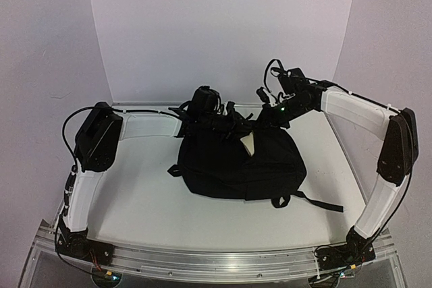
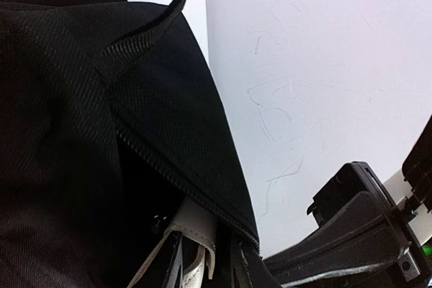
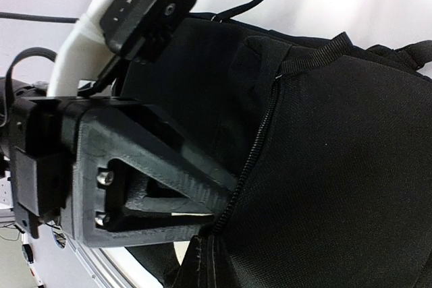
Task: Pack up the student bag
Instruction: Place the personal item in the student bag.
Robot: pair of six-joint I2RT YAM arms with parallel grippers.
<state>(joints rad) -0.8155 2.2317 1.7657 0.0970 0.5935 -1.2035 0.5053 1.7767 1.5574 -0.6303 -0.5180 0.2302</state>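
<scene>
Looking from up top: big black soft fabric backpack (image 1: 229,166) sits mid-table on the white tabletop (image 1: 142,200). It's slumped, top edge twd the back wall, one long black strap (image 1: 317,202) trailing out front right. L arm (image 1: 84,193) and R arm (image 1: 378,200) both reach in over its far edge, one from each side. Small cream-coloured piece (image 1: 250,144) pokes out at the bag's mouth, between the two wrists.

Left gripper (image 2: 202,261): wrist cam is jammed right up against the bag. Black weave fills the left half of the shot, and the zipper edge runs diagonally down to the fingers. Something pale sits btwn them at the very bottom, but the frame cuts it off. Can't tell if they're spread, closed or pinching anything.

Right gripper (image 3: 219,210): black triangular printed fingers pressed together, tips right on the bag's zipper line where the flap parts. Whether any fabric is nipped there, can't tell.
</scene>
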